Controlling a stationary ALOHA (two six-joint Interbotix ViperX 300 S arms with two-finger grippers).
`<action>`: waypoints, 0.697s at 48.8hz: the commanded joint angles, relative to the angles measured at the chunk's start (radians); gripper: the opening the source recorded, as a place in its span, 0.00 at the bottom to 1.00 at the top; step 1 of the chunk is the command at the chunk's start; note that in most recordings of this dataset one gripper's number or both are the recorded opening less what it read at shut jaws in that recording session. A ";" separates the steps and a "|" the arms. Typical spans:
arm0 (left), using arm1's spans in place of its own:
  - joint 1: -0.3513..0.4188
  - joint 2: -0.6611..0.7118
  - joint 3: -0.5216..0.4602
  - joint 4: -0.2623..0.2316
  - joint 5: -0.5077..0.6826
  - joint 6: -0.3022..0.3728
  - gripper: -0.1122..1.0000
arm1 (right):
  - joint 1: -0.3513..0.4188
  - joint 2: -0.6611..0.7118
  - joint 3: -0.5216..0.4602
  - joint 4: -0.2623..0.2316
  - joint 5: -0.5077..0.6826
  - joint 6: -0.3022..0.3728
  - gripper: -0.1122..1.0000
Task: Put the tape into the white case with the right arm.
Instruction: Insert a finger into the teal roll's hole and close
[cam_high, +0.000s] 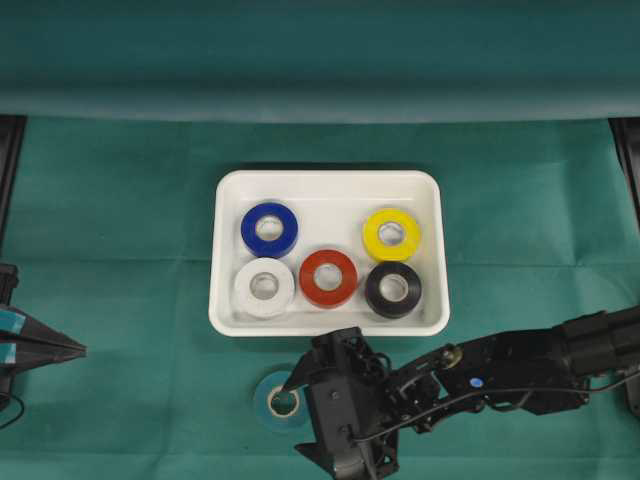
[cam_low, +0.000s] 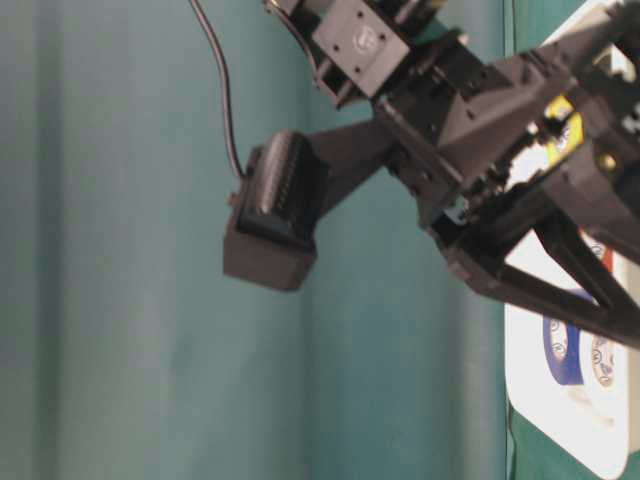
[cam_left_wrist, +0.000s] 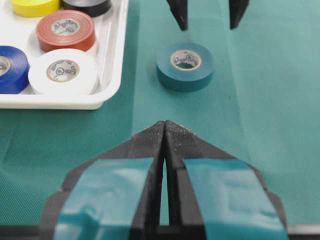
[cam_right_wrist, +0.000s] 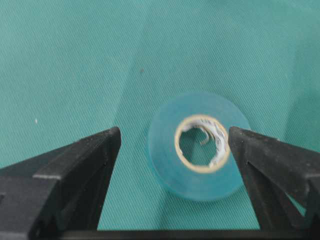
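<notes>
Tape is the object here, but the green cloth-covered table is the largest thing in view, and on it sits the white case, a shallow glossy tray already holding five rolls lying flat: blue tape, yellow tape, white tape, red tape and black tape.

Reaching in from the right edge of the overhead view, the right arm stretches toward the table's near edge, just in front of the case's near rim. The left gripper is parked well apart at the left edge, its blue-taped fingers pressed together on nothing.

The teal tape, the one roll outside the case, lies flat on the cloth just beside that near rim, its hole facing up. The right gripper hangs above it, fingers spread wide and holding nothing. In the right wrist view the roll sits off-centre between the fingers: one tip appears over the core's edge, the other clear of the roll, though how high the tips are I cannot tell. Judging by this, the coming grasp turns on straddling the roll's width.
</notes>
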 joint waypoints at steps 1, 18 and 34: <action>0.002 0.008 -0.011 -0.002 -0.009 0.002 0.10 | 0.005 -0.003 -0.032 -0.003 -0.005 0.002 0.72; 0.002 0.008 -0.011 -0.002 -0.009 0.002 0.10 | 0.003 0.012 -0.040 -0.002 -0.002 0.002 0.72; 0.002 0.008 -0.011 -0.002 -0.009 0.002 0.10 | 0.003 0.107 -0.080 -0.003 0.002 0.005 0.72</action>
